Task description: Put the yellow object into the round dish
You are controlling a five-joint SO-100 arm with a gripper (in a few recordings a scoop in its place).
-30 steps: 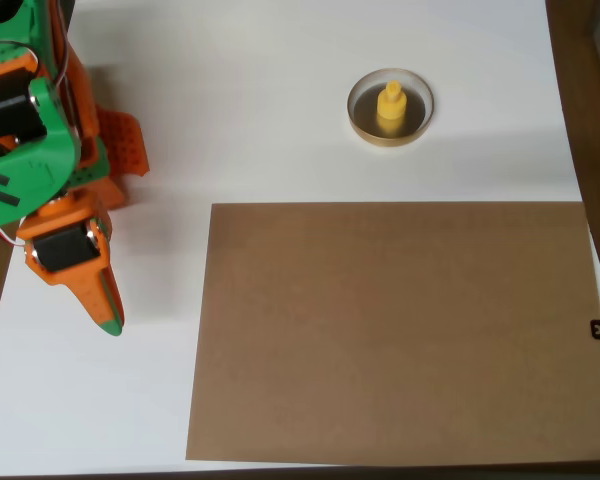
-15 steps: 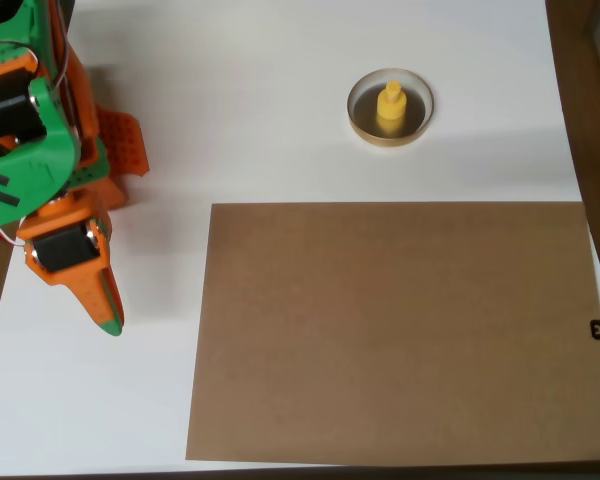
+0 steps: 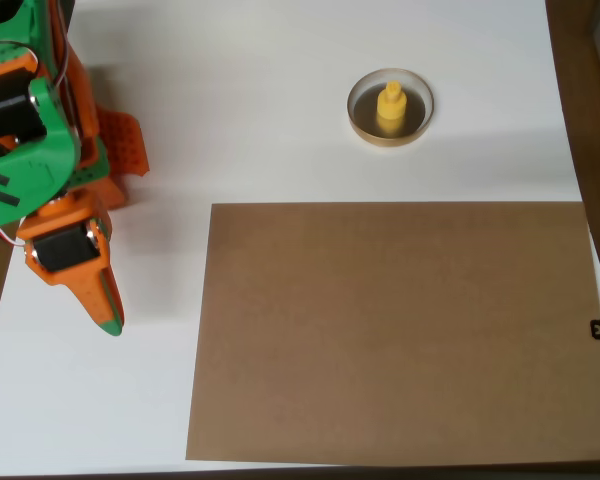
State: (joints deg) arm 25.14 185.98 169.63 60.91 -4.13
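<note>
The yellow object (image 3: 391,106) sits upright inside the round dish (image 3: 361,122), knob up, near the dish's middle, on the white bench (image 3: 260,100) toward the upper right of the overhead view. So the placing looks done, as far as I can judge. My fingers (image 3: 104,312) are far off at the left edge, well apart from the dish, pointing down the picture over bare bench beside the brown sheet (image 3: 395,330). They read as pressed together into one orange wedge with a green tip, nothing pinched (no gap visible between them from above).

Step in hand, as I judge it: park and hold. Doing it well means not going back toward the dish at all; the piece stands on a narrow footprint inside a shallow rim, and any brush from my arm could tip it or slide the dish. If I move, I move on the left side only, high enough off the bench not to drag on the sheet's edge. Keep the fingers closed and slow. Nothing else on the bench needs touching.
</note>
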